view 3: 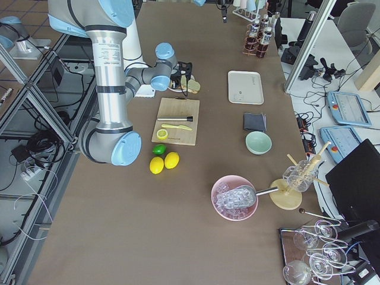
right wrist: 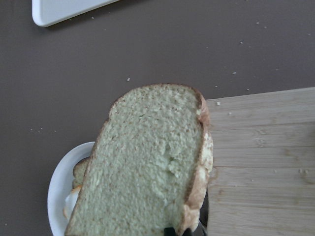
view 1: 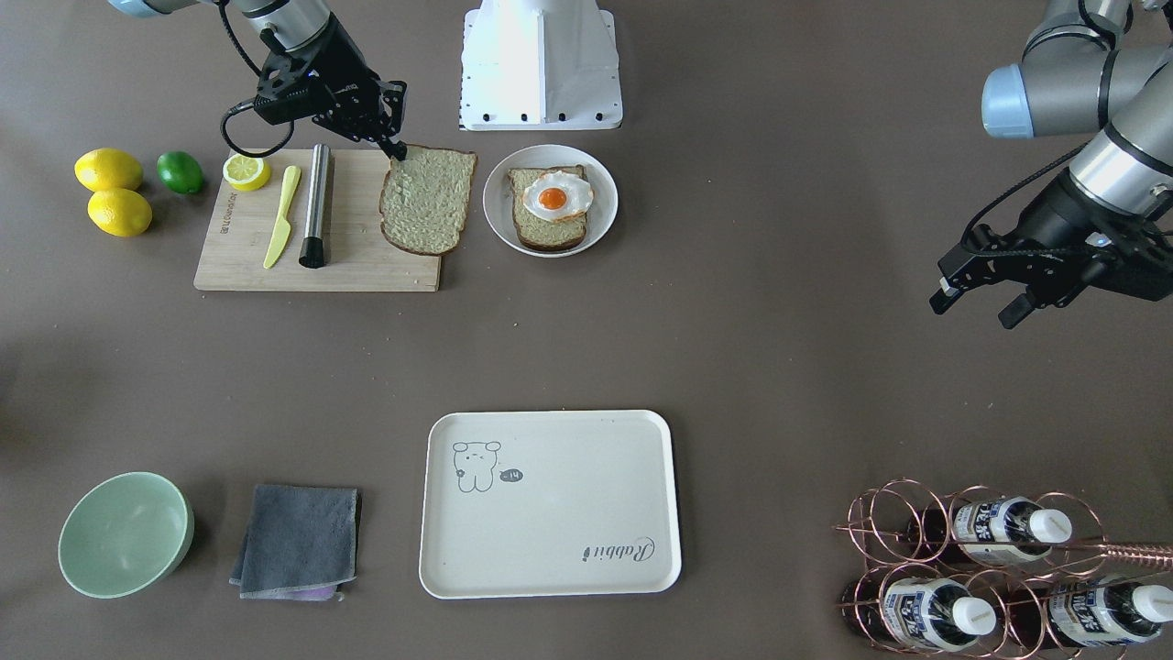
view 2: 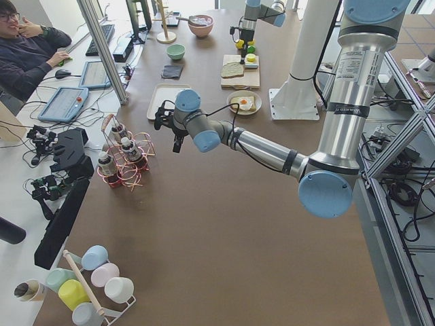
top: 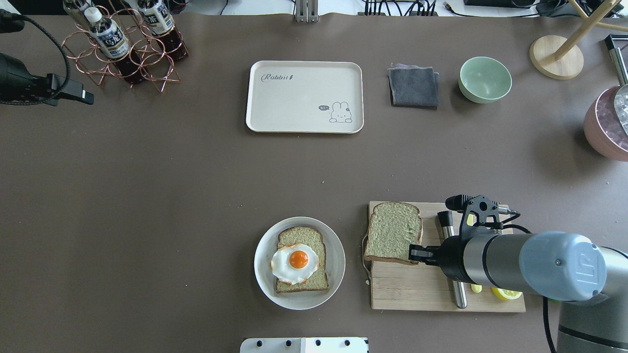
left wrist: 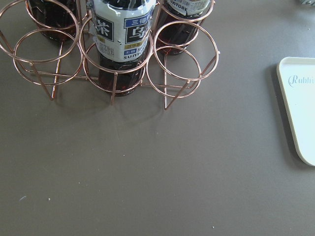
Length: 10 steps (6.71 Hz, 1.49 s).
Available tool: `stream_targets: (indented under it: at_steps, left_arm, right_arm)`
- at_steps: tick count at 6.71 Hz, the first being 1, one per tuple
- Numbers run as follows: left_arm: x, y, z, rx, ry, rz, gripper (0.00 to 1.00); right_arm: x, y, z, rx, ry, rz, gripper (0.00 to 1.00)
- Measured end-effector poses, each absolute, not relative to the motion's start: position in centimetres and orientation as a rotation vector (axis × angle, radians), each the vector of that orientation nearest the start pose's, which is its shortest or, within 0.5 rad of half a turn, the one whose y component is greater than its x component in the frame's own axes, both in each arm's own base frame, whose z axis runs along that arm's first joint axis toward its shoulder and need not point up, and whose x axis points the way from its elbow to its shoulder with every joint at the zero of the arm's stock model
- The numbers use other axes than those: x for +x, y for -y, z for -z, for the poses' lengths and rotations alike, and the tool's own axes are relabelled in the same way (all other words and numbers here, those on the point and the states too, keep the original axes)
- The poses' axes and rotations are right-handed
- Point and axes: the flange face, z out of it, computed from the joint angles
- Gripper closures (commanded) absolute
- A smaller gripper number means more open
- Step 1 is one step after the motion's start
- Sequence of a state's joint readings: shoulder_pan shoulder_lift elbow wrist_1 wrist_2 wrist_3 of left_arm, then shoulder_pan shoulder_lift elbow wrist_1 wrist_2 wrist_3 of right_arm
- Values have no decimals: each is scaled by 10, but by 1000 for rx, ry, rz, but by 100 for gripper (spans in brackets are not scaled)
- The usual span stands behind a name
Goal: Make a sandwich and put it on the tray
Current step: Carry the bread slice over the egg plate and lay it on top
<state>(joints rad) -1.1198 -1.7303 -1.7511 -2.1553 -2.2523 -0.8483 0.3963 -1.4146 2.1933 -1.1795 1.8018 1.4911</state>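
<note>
Bread slice (top: 392, 230) light, soft and floppy, pinched by one crust corner between right fingers (view 1: 394, 147), best carried level; left fingers (view 1: 1015, 312) spread.

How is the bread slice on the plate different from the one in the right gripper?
The plate slice lies flat on the white plate with a fried egg on top; the gripped slice is bare. Nothing holds the plate slice; the gripped slice is pinched at its edge by the right gripper above the cutting board. Both are pale, speckled and brown-crusted.
</note>
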Motion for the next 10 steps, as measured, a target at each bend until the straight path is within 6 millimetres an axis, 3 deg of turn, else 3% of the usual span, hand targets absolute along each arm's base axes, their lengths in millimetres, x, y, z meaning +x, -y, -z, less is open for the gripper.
stream_targets:
  at_steps: [1, 3, 4, 6, 10]
  left_arm:
    - [180, 534, -419, 322, -1035, 43, 1]
    - [180, 533, -419, 321, -1037, 42, 1]
    - [180, 533, -419, 320, -1037, 41, 1]
    - [180, 533, -418, 320, -1038, 42, 1]
    - [180, 533, -419, 320, -1037, 44, 1]
  right_arm:
    - [-412, 291, -220, 72, 1203, -120, 100]
    - [-479, 283, -188, 116, 1190, -37, 100]
    - [-506, 273, -186, 161, 1170, 13, 100]
    - [-529, 261, -197, 211, 1130, 71, 100]
    - [-539, 243, -219, 226, 1086, 98, 100]
